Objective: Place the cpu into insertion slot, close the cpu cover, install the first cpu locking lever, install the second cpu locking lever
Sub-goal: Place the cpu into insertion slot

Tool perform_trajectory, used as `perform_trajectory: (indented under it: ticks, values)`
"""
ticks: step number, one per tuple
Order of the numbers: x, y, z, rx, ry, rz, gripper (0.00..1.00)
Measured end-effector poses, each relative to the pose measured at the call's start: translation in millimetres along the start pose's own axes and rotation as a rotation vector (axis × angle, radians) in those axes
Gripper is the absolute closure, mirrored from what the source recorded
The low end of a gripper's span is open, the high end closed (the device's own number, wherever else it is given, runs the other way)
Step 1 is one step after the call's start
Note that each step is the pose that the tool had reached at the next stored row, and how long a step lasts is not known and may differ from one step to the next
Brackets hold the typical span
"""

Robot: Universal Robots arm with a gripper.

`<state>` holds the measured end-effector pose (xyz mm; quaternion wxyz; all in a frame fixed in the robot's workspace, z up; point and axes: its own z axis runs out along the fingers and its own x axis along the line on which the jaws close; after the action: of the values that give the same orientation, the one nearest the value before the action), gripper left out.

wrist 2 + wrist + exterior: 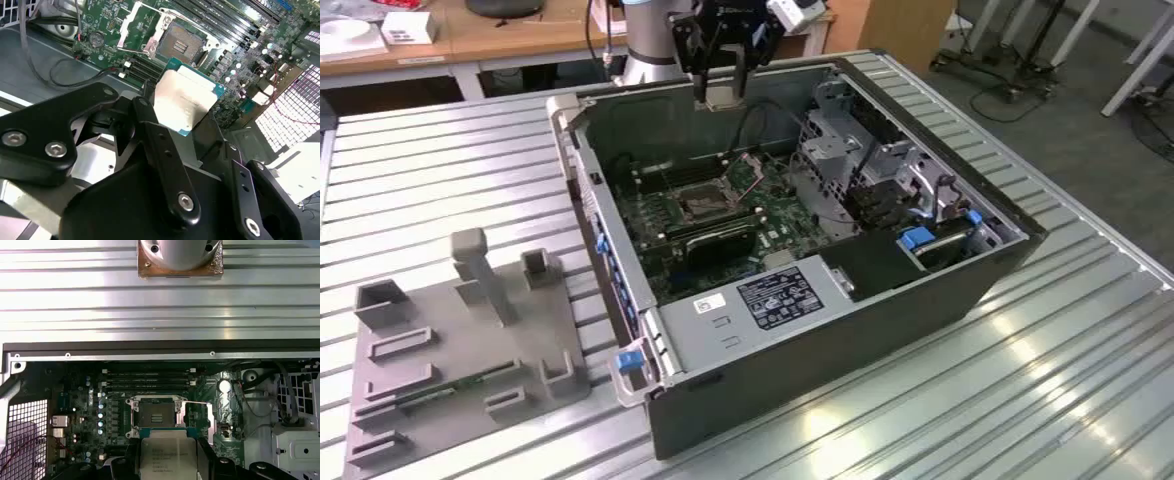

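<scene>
Exterior view first: the pincer (720,92) hangs over the far wall of the open computer case (854,330), which lies on its side on the ribbed metal table (1067,380). There's a small pale piece pinched at its tip, and that's the cpu (718,100). The insertion slot (707,203) sits on the motherboard (767,190), lower and nearer than the pincer, with clear air between them. So the cpu is up and out of the case, not seated. A grey fixture tray (440,330) sits off on the exterior view's left, well apart from all that.

In the second wrist view the fingers (150,130) are closed in on two opposite edges of the cpu, metal top facing the camera. The slot is bare with its contact grid showing, beyond the chip. The cpu cover (125,25) is swung open just beside the slot, so nothing blocks the opening.

In the first wrist view the cpu's edges run roughly square with the slot's edges, and the slot lies straight ahead of the chip. It's square, so no long axis to speak of.

Count: one cpu, one slot, one cover, one pincer. Can't count the levers cleanly.
</scene>
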<state>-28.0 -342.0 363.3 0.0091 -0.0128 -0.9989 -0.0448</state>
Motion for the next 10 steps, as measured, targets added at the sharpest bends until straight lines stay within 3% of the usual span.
perform_trajectory:
  ticks: [10]
  values:
    - [0.0, 0.0, 0.0, 0.0000, 0.0000, 0.000, 0.46]
